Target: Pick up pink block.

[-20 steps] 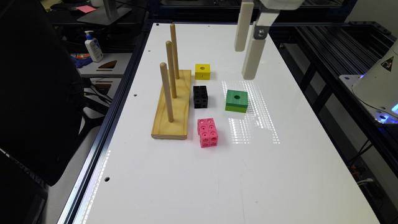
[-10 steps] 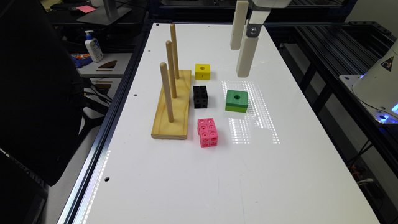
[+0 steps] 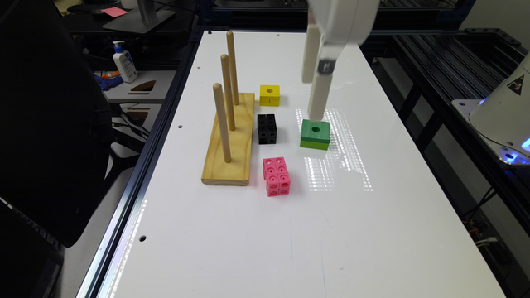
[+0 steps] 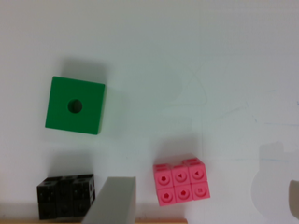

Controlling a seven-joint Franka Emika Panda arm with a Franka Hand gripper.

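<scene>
The pink block (image 3: pixel 276 176) lies on the white table (image 3: pixel 256 240), just to the exterior view's right of the wooden peg board's near end. In the wrist view the pink block (image 4: pixel 182 182) shows a face of two by three cubes with round holes. My gripper (image 3: pixel 313 99) hangs high above the table, nearly over the pink block. It is open and holds nothing. One grey finger (image 4: pixel 112 203) shows in the wrist view between the black block and the pink block.
A wooden board with three upright pegs (image 3: pixel 230 153) stands at the exterior view's left. A black cube-cluster block (image 3: pixel 267 128) and a yellow block with a hole (image 3: pixel 269 94) sit beside it. Dark rails run along the table's edges.
The gripper has moved toward the exterior view's left and come lower and nearer. No block has moved.
</scene>
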